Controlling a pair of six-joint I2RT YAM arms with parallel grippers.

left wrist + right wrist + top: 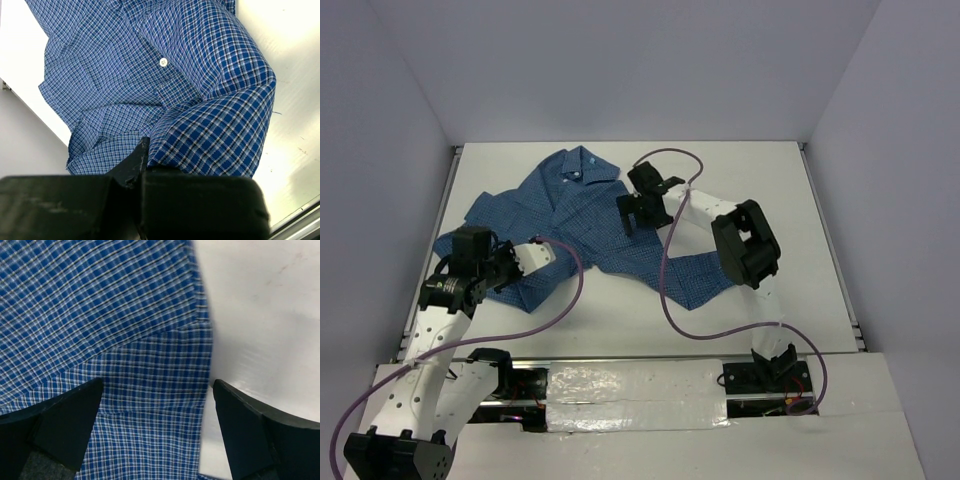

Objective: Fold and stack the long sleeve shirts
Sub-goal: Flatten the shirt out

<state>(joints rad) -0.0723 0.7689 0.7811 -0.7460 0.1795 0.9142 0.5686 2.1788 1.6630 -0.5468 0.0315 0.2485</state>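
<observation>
Blue checked cloth button-up shirt (570, 215) rumpled on white table (750, 170). Left gripper (145, 167) clamps a fold of it; right gripper (156, 390) hangs wide open over its edge.

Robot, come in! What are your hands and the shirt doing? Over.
Left gripper shut on shirt fold. Right gripper open above shirt edge. Shirt unfolded, rumpled. Purple cable crosses over it.

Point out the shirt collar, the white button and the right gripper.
shirt collar (580, 163): top external view, middle of the collar band.
white button (163, 62): left wrist view, centre of the button.
right gripper (157, 387): right wrist view, midway between its open fingertips.
</observation>
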